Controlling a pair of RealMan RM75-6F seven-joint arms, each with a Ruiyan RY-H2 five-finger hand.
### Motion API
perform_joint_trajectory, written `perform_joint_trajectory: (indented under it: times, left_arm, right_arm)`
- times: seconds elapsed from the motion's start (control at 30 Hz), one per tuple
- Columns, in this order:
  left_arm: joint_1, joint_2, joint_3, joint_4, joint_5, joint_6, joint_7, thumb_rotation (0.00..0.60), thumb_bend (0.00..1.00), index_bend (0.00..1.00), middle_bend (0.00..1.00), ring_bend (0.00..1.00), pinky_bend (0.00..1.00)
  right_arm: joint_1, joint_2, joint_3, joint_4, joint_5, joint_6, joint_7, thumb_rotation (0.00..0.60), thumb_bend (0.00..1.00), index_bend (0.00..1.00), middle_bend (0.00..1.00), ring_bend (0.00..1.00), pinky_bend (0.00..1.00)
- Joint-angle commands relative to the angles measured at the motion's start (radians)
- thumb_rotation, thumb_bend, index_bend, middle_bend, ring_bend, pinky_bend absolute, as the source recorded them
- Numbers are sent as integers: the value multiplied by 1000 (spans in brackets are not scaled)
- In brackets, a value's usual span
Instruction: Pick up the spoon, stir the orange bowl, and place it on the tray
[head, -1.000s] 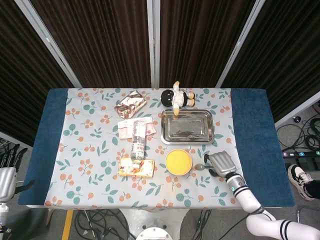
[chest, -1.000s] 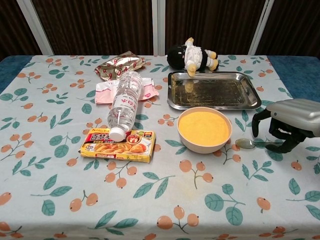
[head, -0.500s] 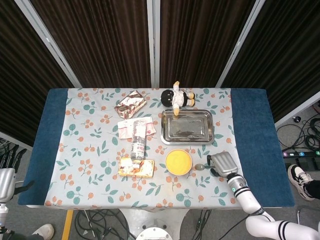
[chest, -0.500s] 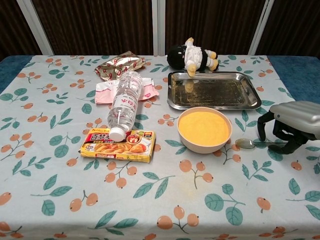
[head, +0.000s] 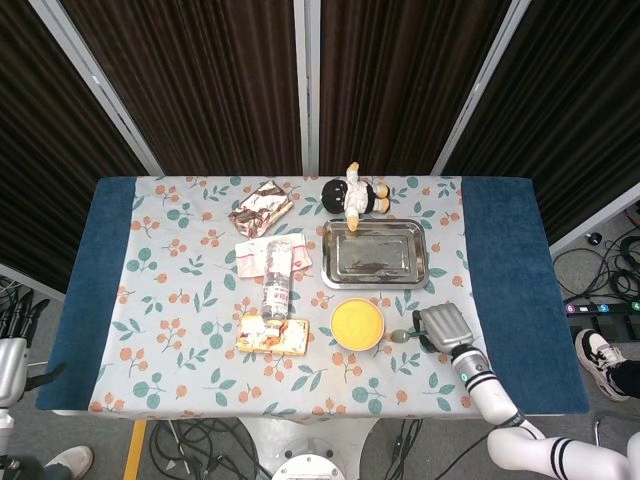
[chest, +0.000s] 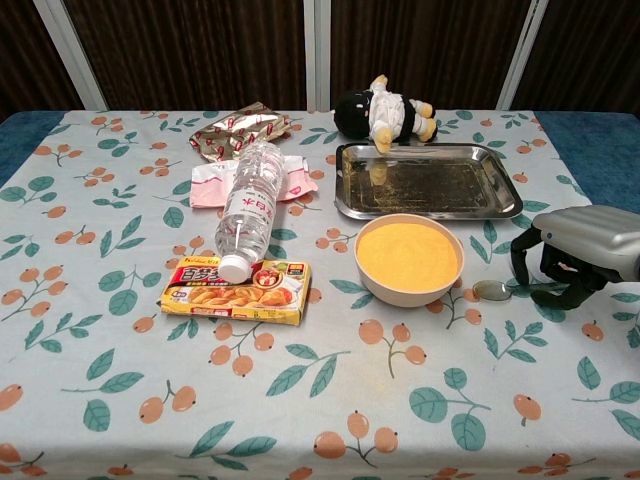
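Right hand (chest: 578, 258) is curled down over the spoon (chest: 492, 290) handle, but I can't tell if it's actually gripping. The spoon lies flat on the worktop (chest: 300, 400), its bowl end just beside the orange bowl (chest: 409, 259). A thin flat handle could easily slip, or the bowl could get bumped.

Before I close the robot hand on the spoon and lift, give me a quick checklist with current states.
1. Right robot hand over the spoon handle: ok.
2. Spoon firmly held: cannot tell, fingers hide the handle.
3. Spoon bowl lying on the table beside the orange bowl: ok.
4. Orange bowl upright: ok.
5. Tray holds nothing: ok.
6. Left robot hand off the table: ok.
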Motion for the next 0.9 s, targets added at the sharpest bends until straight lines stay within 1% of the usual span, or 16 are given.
perform_joint_trajectory:
  times: [0.03, 0.13, 0.3, 0.4, 0.5, 0.6, 0.7, 0.8, 0.9]
  left_arm:
    - [2, 0, 0, 2, 1, 3, -2, 600, 91, 162, 76, 93, 120]
    - [3, 1, 0, 4, 3, 6, -4, 600, 91, 162, 76, 92, 120]
    - [4, 2, -1, 3, 10, 13, -6, 600, 90, 162, 76, 92, 120]
    - [4, 2, -1, 1, 14, 16, -8, 600, 91, 162, 76, 93, 120]
    - [7, 3, -1, 0, 15, 19, -10, 600, 92, 162, 76, 93, 120]
    - [10, 4, -1, -1, 14, 24, -15, 600, 91, 162, 76, 92, 120]
    - [16, 3, 0, 3, 12, 28, -23, 600, 91, 162, 76, 93, 120]
    - [20, 1, 1, 10, 8, 28, -32, 600, 91, 162, 76, 93, 120]
    - [24, -1, 3, 16, 8, 28, -40, 600, 91, 162, 76, 93, 120]
  right_arm:
    - [3, 9, 1, -9, -4, 9, -6, 600, 343, 590, 925, 999, 1000]
    - [13, 42, 5, -40, -16, 24, -35, 600, 347, 598, 926, 1000, 1000]
    - [59, 135, 26, -133, -49, 50, -144, 600, 347, 620, 929, 1000, 1000]
    - [109, 185, 53, -189, -61, 41, -223, 600, 347, 636, 932, 1000, 1000]
    - [173, 207, 79, -220, -61, 11, -307, 600, 347, 663, 938, 1000, 1000]
    - [236, 196, 96, -218, -37, -26, -386, 600, 348, 682, 944, 1000, 1000]
    - [283, 160, 104, -205, 12, -51, -439, 600, 347, 683, 944, 1000, 1000]
    - [308, 110, 107, -195, 65, -58, -442, 600, 348, 682, 944, 1000, 1000]
    - [320, 69, 98, -187, 102, -62, -424, 600, 347, 679, 944, 1000, 1000]
